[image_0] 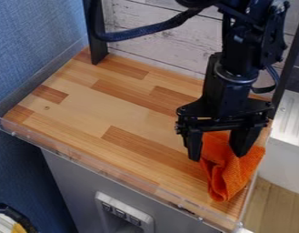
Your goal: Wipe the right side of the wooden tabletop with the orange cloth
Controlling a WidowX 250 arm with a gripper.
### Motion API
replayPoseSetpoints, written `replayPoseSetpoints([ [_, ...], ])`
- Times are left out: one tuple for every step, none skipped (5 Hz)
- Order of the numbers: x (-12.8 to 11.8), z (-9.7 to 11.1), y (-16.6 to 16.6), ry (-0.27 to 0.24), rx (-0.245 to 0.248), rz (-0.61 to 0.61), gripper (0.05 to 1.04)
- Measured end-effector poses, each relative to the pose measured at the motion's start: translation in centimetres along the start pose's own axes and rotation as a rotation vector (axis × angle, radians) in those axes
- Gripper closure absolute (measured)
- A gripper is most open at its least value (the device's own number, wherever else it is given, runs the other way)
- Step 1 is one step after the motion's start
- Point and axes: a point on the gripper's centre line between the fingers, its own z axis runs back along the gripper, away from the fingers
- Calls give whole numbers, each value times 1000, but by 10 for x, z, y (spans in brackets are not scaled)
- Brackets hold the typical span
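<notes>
The black gripper (216, 157) hangs over the right part of the wooden work surface, its two fingers spread wide apart. An orange cloth (226, 174) lies crumpled at the right front of the surface, directly beneath and between the fingers. Its upper part shows in the gap below the gripper's body, and a folded end points toward the front edge. The right finger overlaps the cloth in the view, while the left one stands at its left side. Whether either finger touches the fabric I cannot tell.
A clear low rim (85, 160) runs along the front of the wooden surface (94, 109). Dark upright posts (97, 38) stand at the back, before a whitish plank wall (154, 38). A blue wall (36, 41) is at the left, and a white ridged unit (290, 118) at the right.
</notes>
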Motion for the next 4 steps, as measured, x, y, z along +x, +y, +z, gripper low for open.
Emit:
replayPoseSetpoints([
  [-3,-1,0,16,-2,-11,87],
  [-4,-1,-1,24,-13,-35,85],
  [1,0,-5,25,-36,-34,87],
  [8,-2,-11,26,-59,-36,85],
])
